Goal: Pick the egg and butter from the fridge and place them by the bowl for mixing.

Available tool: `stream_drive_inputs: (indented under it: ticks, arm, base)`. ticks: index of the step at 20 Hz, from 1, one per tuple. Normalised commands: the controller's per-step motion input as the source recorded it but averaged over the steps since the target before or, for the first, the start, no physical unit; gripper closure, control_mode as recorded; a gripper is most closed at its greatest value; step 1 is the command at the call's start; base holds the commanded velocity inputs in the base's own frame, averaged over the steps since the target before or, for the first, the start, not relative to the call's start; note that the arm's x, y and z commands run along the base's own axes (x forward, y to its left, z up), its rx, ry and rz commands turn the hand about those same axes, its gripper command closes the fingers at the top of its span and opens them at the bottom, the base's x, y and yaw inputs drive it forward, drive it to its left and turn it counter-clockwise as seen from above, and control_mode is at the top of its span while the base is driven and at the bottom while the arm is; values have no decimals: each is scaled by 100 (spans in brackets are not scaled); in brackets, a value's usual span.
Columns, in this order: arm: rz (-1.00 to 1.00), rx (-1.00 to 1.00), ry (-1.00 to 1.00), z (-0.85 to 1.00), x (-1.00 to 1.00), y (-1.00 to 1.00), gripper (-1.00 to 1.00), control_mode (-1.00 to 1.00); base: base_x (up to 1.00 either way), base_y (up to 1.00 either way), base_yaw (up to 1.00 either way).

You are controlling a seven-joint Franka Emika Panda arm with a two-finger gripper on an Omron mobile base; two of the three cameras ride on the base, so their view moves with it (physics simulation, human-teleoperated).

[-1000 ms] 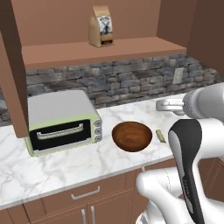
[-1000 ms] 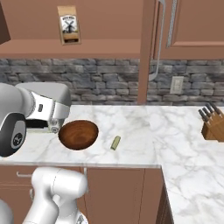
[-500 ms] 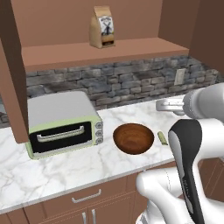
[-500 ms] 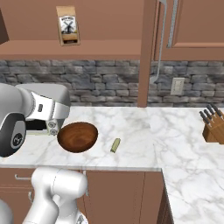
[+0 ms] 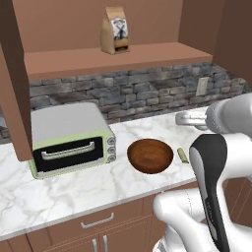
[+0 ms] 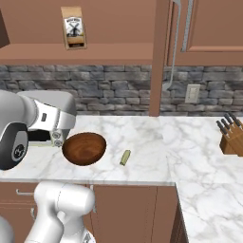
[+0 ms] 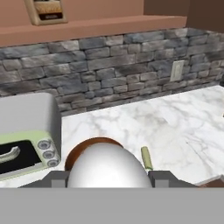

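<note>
In the hand view my gripper (image 7: 111, 178) is shut on the egg (image 7: 109, 164), a smooth white ball that sits between the two dark fingertips (image 7: 59, 177). Beyond the egg, on the marble counter, the dark reddish-brown wooden bowl (image 7: 87, 146) shows partly; it is whole in the base views (image 5: 150, 155) (image 6: 84, 148). A small yellowish stick (image 6: 125, 157) (image 5: 183, 155) (image 7: 146, 158), possibly the butter, lies on the counter just right of the bowl. The fridge is out of view.
A pale green toaster oven (image 5: 71, 138) stands left of the bowl. A paper bag (image 5: 114, 30) sits on the wooden shelf above. A knife block (image 6: 232, 137) is at the counter's right end. A stone backsplash with an outlet (image 6: 192, 93) runs behind.
The whole scene has shifted very slightly in both base views, so the camera moved a little. The bowl and the stick lie as before.
</note>
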Motion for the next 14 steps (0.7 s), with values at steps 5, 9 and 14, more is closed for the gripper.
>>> stream_drive_inputs:
  ticks: [5, 9, 14]
  arm:
    - [-13, 4, 7, 0, -10, -22, 100, -100]
    - [-16, 2, 17, -13, -7, -27, 100, -100]
    - [-8, 2, 23, -26, 0, -36, 100, -100]
  base:
    - [0, 0, 0]
    - [0, 0, 0]
    - [0, 0, 0]
